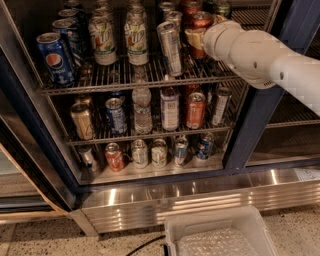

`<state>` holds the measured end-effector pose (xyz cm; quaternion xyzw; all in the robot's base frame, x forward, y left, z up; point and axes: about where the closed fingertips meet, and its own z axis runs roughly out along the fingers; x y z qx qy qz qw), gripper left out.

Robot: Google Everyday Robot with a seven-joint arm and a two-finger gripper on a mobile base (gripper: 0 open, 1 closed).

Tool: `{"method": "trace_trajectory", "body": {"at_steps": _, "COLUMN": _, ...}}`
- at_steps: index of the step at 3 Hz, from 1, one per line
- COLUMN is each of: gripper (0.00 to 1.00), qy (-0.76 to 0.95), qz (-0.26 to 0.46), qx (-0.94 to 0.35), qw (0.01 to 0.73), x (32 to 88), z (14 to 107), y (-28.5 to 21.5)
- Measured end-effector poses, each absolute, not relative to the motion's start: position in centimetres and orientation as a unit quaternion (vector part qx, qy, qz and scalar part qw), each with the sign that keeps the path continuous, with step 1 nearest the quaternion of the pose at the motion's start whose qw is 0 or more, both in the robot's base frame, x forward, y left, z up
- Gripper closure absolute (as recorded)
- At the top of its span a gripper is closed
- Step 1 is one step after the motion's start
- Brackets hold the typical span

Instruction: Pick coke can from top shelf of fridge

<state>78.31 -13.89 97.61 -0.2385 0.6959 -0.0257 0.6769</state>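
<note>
The coke can [201, 24] stands upright on the top shelf [115, 80] of the fridge [252, 115], near the right edge of that worktop and back from its front rail. I can see its silver top and the upper part of its red body; the middle is covered from my view. The pincer [194, 37] is right at the can's front, around the middle of its body, and a tan part of it lies against the red. I cannot tell from here whether the pincer is open, closed or already gripping the can. The white arm [260, 57] comes in from the right edge of the picture, across the dark blue frame, and ends at the can.

Just left of the pincer, a slim silver can [170, 47] leans to one side, close to the worktop's front rail. Further left along the front stand two green-and-white cans [102, 40], side by side and upright. A blue Pepsi can [55, 57] sits at the front left corner, with more blue cans behind it toward the back left corner. Another red can [190, 7] shows behind the coke can, toward the back edge.

On the rack below are a clear bottle [142, 107] and an orange-red can [195, 110], among other cans. Under the fridge's steel base [200, 192], a pale tray [210, 217] sits on the floor.
</note>
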Motion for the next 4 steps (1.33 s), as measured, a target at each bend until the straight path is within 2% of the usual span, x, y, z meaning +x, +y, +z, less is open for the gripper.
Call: {"method": "trace_trajectory", "body": {"at_steps": 4, "gripper": 1.00, "qy": 0.687, "qz": -0.019, "qx": -0.205, "qw": 0.697, "x": 78.9, "z": 100.6, "y": -15.8}}
